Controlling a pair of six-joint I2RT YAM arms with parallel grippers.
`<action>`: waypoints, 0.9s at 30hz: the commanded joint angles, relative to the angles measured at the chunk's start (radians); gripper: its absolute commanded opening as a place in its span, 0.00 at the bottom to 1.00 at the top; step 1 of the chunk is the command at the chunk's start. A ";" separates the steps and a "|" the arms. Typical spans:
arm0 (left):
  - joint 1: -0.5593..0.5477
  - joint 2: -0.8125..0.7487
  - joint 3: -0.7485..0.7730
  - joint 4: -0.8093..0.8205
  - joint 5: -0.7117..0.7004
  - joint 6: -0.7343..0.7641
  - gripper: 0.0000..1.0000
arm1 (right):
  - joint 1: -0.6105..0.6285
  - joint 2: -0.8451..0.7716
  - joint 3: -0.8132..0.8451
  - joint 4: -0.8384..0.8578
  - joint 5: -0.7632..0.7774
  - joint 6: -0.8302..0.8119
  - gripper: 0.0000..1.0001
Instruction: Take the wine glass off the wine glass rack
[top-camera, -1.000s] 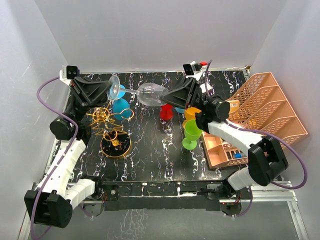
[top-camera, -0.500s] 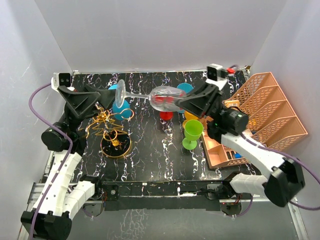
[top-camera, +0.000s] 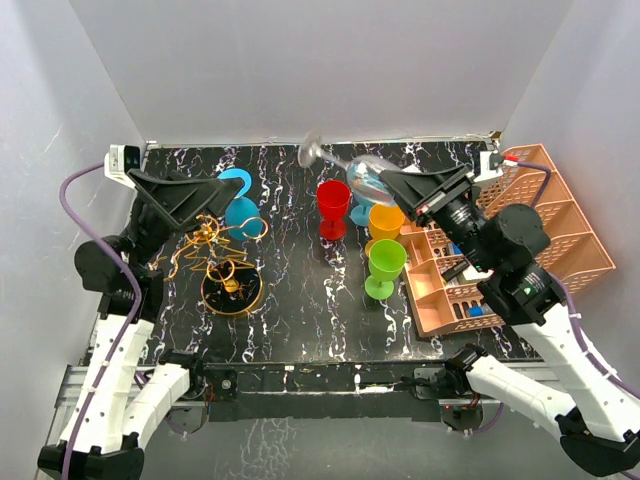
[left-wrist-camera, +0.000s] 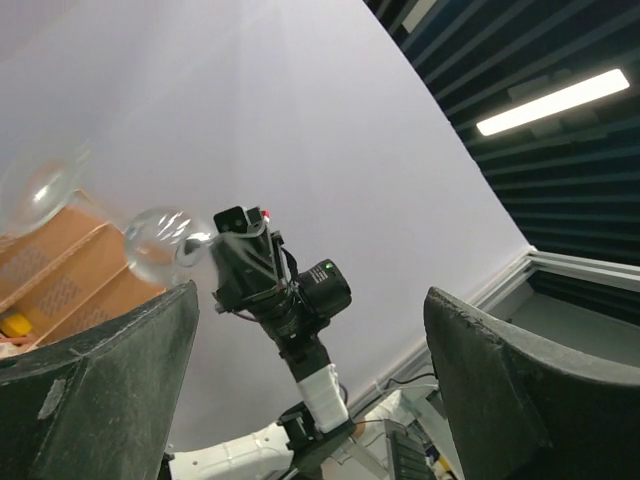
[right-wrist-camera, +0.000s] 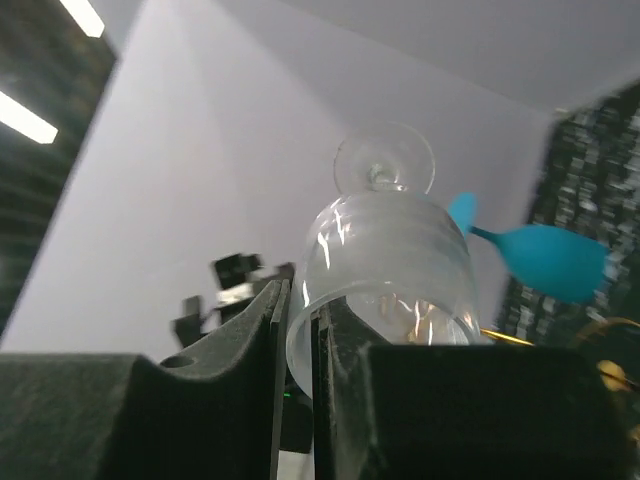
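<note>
The clear wine glass (top-camera: 358, 172) hangs in the air over the back middle of the table, tilted, with its foot (top-camera: 312, 152) pointing left. My right gripper (top-camera: 392, 184) is shut on the rim of its bowl. In the right wrist view the rim (right-wrist-camera: 300, 330) is pinched between the two pads and the bowl (right-wrist-camera: 385, 255) reaches away from the camera. The gold wine glass rack (top-camera: 215, 250) stands at the left on its round dark base (top-camera: 232, 292). My left gripper (top-camera: 205, 200) hovers open over the rack, holding nothing. The left wrist view shows its fingers (left-wrist-camera: 100, 400) wide apart and the glass (left-wrist-camera: 160, 245) far off.
A blue goblet (top-camera: 238, 200) hangs upside down from the rack. Red (top-camera: 333, 205), orange (top-camera: 386, 220) and green (top-camera: 385, 265) goblets stand in the middle, right under the held glass. A peach mesh organiser (top-camera: 530, 225) fills the right side. White walls close in the table.
My left gripper opened and let go of the glass's foot. The right arm carried the glass right and toward the back wall, away from the rack.
</note>
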 joint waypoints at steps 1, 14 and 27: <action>-0.002 -0.006 0.103 -0.169 0.015 0.167 0.92 | -0.002 0.009 0.110 -0.429 0.061 -0.202 0.08; -0.002 -0.005 0.123 -0.295 0.013 0.298 0.93 | -0.002 0.226 0.288 -0.984 -0.475 -0.953 0.08; -0.002 -0.027 0.342 -0.707 -0.056 0.595 0.93 | 0.078 0.559 0.461 -1.050 -0.316 -1.005 0.08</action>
